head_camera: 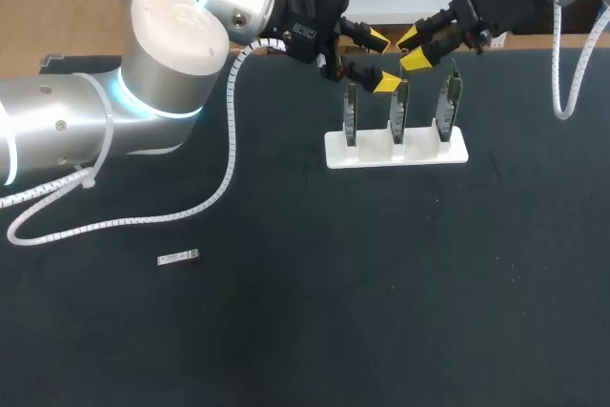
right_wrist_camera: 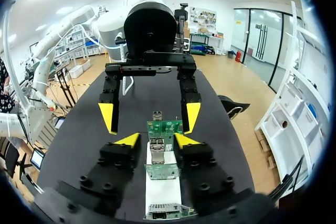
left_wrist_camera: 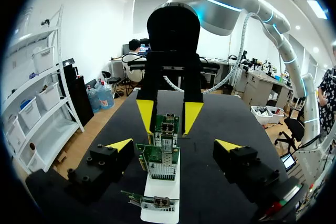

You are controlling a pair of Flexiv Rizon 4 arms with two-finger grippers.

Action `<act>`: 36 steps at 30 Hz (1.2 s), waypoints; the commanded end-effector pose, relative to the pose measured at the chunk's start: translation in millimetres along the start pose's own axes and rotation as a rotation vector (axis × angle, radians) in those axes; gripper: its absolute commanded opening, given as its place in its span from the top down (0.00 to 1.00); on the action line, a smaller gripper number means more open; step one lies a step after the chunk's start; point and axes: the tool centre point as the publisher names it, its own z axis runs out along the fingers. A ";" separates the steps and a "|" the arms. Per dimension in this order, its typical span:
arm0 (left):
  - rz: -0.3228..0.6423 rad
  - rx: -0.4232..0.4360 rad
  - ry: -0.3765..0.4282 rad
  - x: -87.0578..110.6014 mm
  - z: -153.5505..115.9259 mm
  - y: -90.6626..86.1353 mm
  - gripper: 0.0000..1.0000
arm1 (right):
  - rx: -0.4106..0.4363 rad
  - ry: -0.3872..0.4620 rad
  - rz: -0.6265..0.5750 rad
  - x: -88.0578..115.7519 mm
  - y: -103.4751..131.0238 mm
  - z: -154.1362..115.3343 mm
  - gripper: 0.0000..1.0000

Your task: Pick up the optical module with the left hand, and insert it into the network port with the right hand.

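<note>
A small silver optical module [head_camera: 177,256] lies flat on the black table, far to the left of both grippers. Three green network boards stand upright in a white stand [head_camera: 396,150], also seen as the stand [left_wrist_camera: 160,190] and the stand [right_wrist_camera: 163,195]. My left gripper [head_camera: 381,62] [left_wrist_camera: 173,145] hangs wide open over the stand's left half, holding nothing. My right gripper [head_camera: 414,50] [right_wrist_camera: 156,140] faces it from the other side, low over the boards. Its fingers are apart, and a silver metal part [right_wrist_camera: 157,149] on a board's top edge sits between them without touching.
The two grippers are close together above the stand, tips nearly meeting. The left arm's white cable [head_camera: 224,178] loops over the table's left side. Open black tabletop stretches in front of the stand.
</note>
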 end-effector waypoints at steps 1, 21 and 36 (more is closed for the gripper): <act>-0.002 0.003 0.006 -1.1 0.6 1.7 0.00 | 0.007 -0.006 0.003 0.8 4.4 -4.9 0.00; -0.002 0.003 0.006 -1.1 0.6 1.7 0.00 | -0.020 -0.074 -0.013 -0.8 2.6 -29.8 1.00; -0.002 0.003 0.006 -1.1 0.6 1.7 0.00 | -0.012 -0.091 -0.061 -17.5 -4.7 -21.8 1.00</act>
